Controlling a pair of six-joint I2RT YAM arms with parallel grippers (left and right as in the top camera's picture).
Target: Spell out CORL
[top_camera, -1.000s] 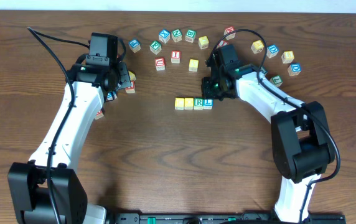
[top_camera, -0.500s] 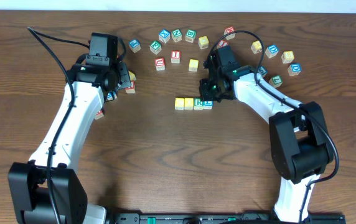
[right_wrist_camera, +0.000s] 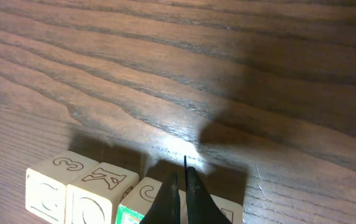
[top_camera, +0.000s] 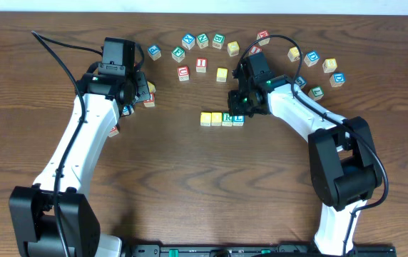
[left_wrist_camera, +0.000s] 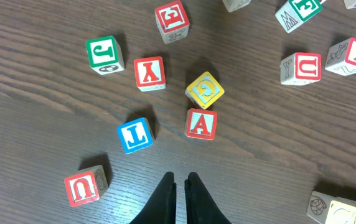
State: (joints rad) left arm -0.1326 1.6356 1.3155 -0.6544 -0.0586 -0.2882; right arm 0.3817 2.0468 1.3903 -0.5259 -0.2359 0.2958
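CORL (top_camera: 222,118): apparently spelled already (straightening stage). Right hand (right_wrist_camera: 181,186) shut, empty, over the R-L end; left hand (left_wrist_camera: 179,190) shut, idle. Next: lift clear without knocking it.

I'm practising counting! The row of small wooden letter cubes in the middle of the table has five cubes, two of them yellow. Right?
Not five. The overhead view shows the row of small wooden letter cubes has four cubes, two of them yellow.

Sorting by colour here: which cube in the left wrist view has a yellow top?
The G cube, just above the red A cube: yellow top with a yellow G, turned cornerwise; its neighbours show red, green or blue tops.
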